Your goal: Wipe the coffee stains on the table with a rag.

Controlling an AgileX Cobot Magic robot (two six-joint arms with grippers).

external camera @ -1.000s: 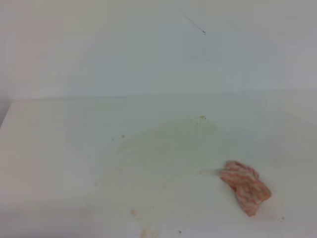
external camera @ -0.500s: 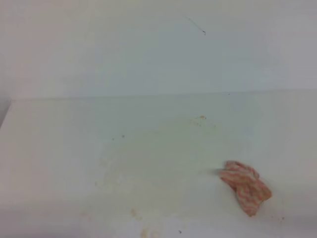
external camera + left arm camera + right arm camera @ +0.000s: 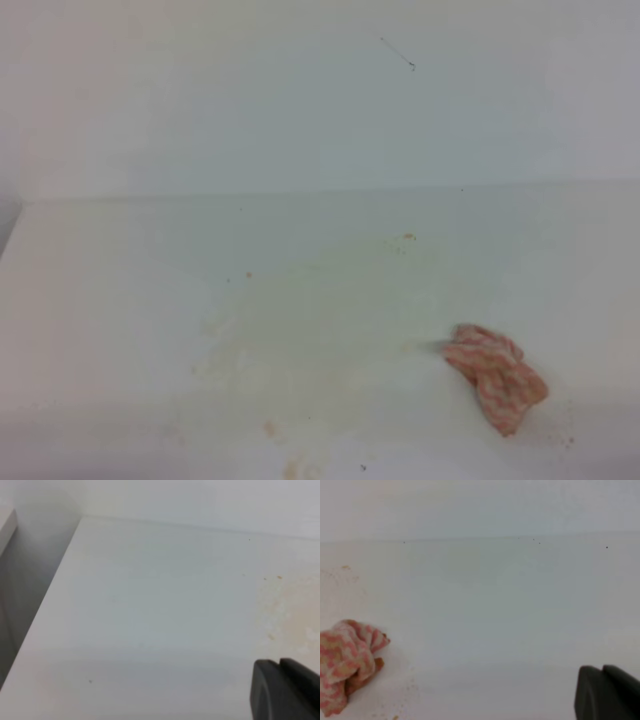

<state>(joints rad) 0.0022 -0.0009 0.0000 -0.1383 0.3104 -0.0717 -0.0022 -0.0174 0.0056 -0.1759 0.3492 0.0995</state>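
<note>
The pink and white striped rag (image 3: 495, 378) lies wadded on the white table (image 3: 110, 290) at the front right, with nothing holding it. The coffee stains (image 3: 300, 320) show as a faint tan smear left of the rag, with small brown specks at the front (image 3: 270, 428) and the back (image 3: 408, 237). Neither gripper shows in the exterior high view. The left wrist view shows two dark fingertips (image 3: 285, 690) at the bottom right, near the faint stain (image 3: 277, 611). The right wrist view shows two dark fingertips (image 3: 605, 694) at the bottom right, well right of the rag (image 3: 347, 662).
A plain white wall (image 3: 300, 100) rises behind the table. The table's left edge (image 3: 47, 605) drops off to a grey gap in the left wrist view. Crumb-like specks (image 3: 405, 695) lie beside the rag.
</note>
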